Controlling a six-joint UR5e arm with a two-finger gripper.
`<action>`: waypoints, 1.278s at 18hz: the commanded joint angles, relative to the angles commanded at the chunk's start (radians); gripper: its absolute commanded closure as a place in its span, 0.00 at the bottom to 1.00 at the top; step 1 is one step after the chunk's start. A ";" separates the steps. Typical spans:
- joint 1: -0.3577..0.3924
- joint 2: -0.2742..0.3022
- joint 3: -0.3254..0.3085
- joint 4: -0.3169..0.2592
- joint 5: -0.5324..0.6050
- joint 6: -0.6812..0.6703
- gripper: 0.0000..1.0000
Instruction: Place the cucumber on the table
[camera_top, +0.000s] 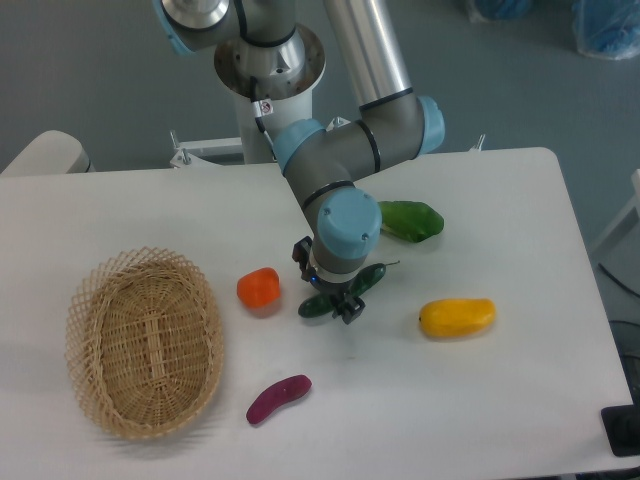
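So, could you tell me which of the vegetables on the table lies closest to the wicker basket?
The orange pepper, just right of the basket. The purple eggplant lies slightly farther; the cucumber, yellow pepper and green pepper lie farther right.

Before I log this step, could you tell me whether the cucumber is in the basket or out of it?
Out. The cucumber lies outside the basket, over the white table beneath the gripper; whether it rests on the tabletop cannot be told.

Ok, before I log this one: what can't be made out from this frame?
- Hand: the wrist covers it from above, so open or shut on the cucumber is unclear.
- Cucumber: its middle is hidden under the wrist; whether it rests on the table is unclear.
- Green pepper: its left end is hidden behind the arm.
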 joint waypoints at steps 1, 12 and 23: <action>0.006 -0.002 0.028 -0.005 0.000 0.002 0.00; 0.054 -0.139 0.290 -0.037 0.041 0.083 0.00; 0.092 -0.270 0.536 -0.147 0.044 0.218 0.00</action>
